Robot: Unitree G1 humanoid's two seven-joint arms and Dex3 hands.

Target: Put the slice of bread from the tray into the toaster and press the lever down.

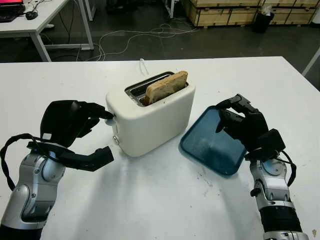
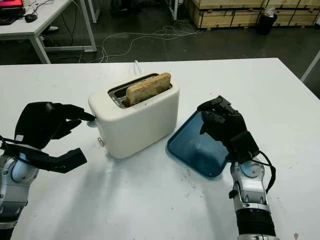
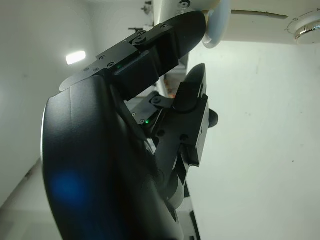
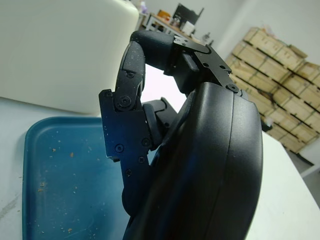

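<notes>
With my left robot hand holding nothing, one fingertip on the toaster lever, an off-centre push may slip and leave the bread raised.

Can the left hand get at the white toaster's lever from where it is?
Probably yes: the left hand already has a fingertip at the lever end of the white toaster, nothing between.

A lab or workshop: beyond the white table lie loose cables on dark floor, stacked wooden crates (far right) and a desk.
</notes>
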